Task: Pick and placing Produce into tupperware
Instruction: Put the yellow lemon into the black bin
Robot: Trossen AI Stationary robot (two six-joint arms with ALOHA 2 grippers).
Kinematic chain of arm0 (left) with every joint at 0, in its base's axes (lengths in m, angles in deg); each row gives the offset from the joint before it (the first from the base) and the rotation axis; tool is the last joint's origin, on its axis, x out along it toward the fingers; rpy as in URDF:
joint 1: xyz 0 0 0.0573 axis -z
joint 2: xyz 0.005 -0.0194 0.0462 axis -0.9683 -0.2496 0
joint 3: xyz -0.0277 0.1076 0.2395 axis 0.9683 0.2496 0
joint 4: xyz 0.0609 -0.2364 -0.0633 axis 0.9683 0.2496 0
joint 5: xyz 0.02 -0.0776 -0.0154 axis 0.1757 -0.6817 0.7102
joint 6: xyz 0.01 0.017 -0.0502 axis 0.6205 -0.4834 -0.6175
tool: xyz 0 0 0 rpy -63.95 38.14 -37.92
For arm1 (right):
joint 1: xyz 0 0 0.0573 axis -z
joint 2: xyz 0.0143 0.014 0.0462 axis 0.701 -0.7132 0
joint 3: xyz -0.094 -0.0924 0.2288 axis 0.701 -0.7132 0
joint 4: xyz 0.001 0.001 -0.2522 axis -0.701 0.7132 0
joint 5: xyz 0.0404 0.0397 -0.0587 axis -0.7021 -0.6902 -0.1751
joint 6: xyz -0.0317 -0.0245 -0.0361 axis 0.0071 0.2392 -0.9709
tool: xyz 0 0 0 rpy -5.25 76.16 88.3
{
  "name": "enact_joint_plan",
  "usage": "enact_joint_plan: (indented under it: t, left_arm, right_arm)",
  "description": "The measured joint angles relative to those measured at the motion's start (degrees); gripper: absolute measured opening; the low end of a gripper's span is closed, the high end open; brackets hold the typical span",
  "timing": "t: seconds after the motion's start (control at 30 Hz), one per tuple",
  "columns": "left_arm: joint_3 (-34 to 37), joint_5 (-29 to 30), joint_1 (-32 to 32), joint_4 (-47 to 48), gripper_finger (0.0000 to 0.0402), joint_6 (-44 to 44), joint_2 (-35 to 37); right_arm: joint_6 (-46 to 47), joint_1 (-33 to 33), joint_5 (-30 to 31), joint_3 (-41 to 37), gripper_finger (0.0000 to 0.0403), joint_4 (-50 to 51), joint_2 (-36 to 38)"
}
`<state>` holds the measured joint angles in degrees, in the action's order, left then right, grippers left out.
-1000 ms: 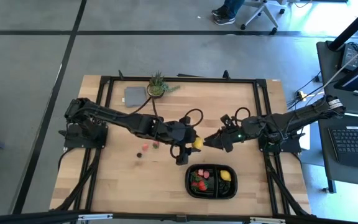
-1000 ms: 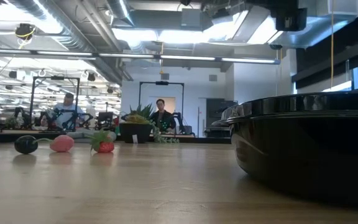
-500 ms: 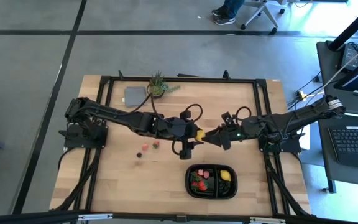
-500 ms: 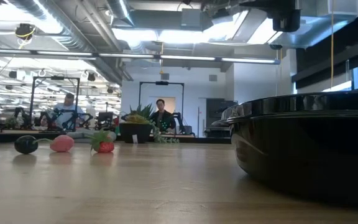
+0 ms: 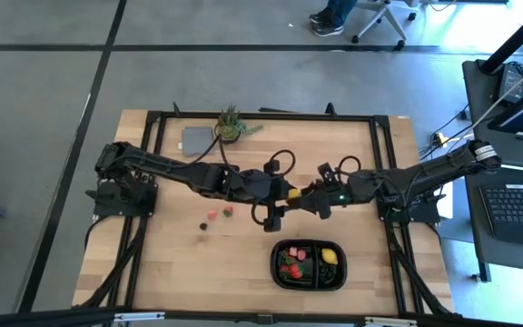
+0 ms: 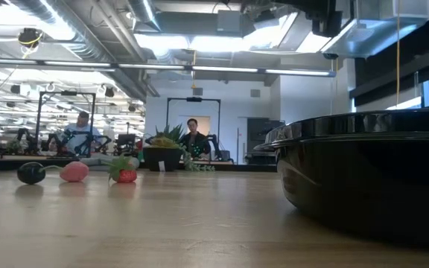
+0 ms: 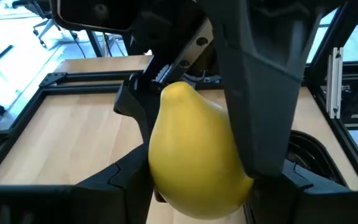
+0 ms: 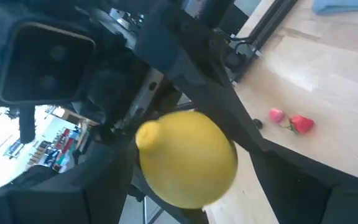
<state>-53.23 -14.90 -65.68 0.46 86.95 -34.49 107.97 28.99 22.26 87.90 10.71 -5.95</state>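
A yellow lemon (image 5: 292,193) hangs in the air over the table's middle, with my left gripper (image 5: 284,198) shut on it. My right gripper (image 5: 305,201) has come in from the table's right and is open. Its fingers (image 7: 263,93) stand on either side of the same lemon (image 8: 185,158); whether they touch it I cannot tell. The black tupperware tray (image 5: 309,264) sits near the front edge and holds strawberries and a second lemon (image 5: 330,257). On the wood to the left lie a cherry (image 6: 30,173), a pink bit (image 6: 74,171) and a strawberry (image 6: 125,175). My left gripper pinches the lemon's rounded body (image 7: 160,180) between its two fingers (image 7: 114,183). It comes from the table's left, slanting a little downward. The lemon's pointed tip (image 7: 178,90) faces away from the wrist, toward the right gripper. The fruit is lifted clear of the table.
A green potted plant (image 5: 231,124) and a flat grey cloth (image 5: 195,139) stand at the far edge. The two arms meet just behind the tray. Bare wood lies at the front left (image 5: 180,272). People sit in the room beyond the table.
My right gripper has moved toward the table's left, up to the lemon, until its open fingers stand around it. The lemon in my left gripper has shifted slightly toward the far edge and stays clear of the table.
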Motion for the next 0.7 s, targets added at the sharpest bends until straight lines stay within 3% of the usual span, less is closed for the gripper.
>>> enact_joint_plan:
  t: [0.3,0.7]
  left_arm:
    - [0.00,0.02,0.02,-0.16,0.0206,-0.05,0.07]
    - [-0.02,0.49,-0.13,-1.19,0.0206,-0.08,0.15]
  right_arm:
    - [0.12,-0.01,-0.07,-0.04,0.0311,-1.84,0.01]
    - [0.32,0.75,-0.13,-0.09,0.0253,-2.85,0.05]
